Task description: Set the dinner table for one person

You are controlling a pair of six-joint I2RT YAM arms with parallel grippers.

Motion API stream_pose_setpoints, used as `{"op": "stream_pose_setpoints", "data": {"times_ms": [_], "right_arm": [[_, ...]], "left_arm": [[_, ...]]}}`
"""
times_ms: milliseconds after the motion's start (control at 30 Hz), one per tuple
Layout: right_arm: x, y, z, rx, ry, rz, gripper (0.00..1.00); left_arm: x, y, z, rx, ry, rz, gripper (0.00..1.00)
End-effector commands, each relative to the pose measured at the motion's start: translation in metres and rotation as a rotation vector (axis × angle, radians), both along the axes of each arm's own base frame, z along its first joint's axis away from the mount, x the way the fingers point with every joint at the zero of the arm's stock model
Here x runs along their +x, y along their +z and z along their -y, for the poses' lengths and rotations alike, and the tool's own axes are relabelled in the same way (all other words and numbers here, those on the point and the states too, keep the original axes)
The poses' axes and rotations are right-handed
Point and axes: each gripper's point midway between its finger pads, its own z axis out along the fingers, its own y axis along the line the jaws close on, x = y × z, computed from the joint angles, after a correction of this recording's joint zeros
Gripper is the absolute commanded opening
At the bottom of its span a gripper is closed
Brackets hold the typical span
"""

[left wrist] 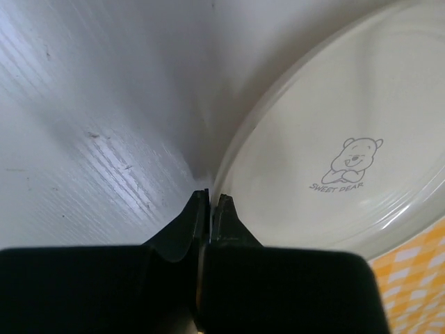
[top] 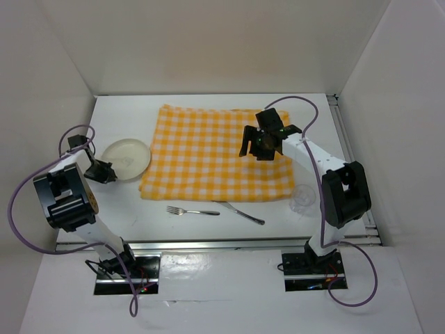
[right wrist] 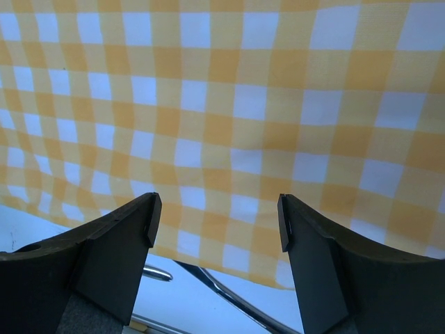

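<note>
While the dinner table (top: 139, 209) spreads beneath everything, one fork (top: 193, 211), one other utensil (top: 240, 212) and one clear glass (top: 304, 197) are seen along its near side. Farther back, one checked cloth (top: 208, 153) is overhung by the right gripper (top: 263, 137), jaws wide — and one plate (top: 126, 156) beside it is met at the rim by the left gripper (left wrist: 210, 198), jaws nearly together.
</note>
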Motion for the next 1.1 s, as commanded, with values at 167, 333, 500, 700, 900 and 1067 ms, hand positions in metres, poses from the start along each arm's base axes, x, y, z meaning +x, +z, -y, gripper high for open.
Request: {"op": "stream_pose_setpoints", "data": {"times_ms": [167, 333, 500, 700, 900, 1067], "right_arm": [[0.005, 0.021, -0.001, 0.0, 0.007, 0.048, 0.8], [0.003, 0.023, 0.006, -0.034, -0.006, 0.05, 0.8], [-0.002, 0.031, 0.032, -0.03, -0.067, 0.051, 0.8], [-0.016, 0.062, 0.082, -0.034, -0.228, 0.082, 0.8], [-0.054, 0.078, 0.159, -0.115, -0.466, 0.032, 0.8], [-0.099, 0.064, 0.191, -0.127, -0.633, -0.106, 0.93]], "left_arm": [[0.05, 0.105, 0.026, 0.145, -0.226, 0.306, 0.0], [0.092, 0.174, 0.105, 0.211, -0.577, 0.494, 0.0], [0.118, 0.198, 0.197, 0.213, -0.856, 0.601, 0.0], [0.138, 0.157, 0.3, 0.1, -1.093, 0.521, 0.0], [0.134, 0.105, 0.343, 0.061, -1.205, 0.369, 0.0], [0.125, 0.077, 0.353, 0.103, -1.236, 0.28, 0.0]]}}
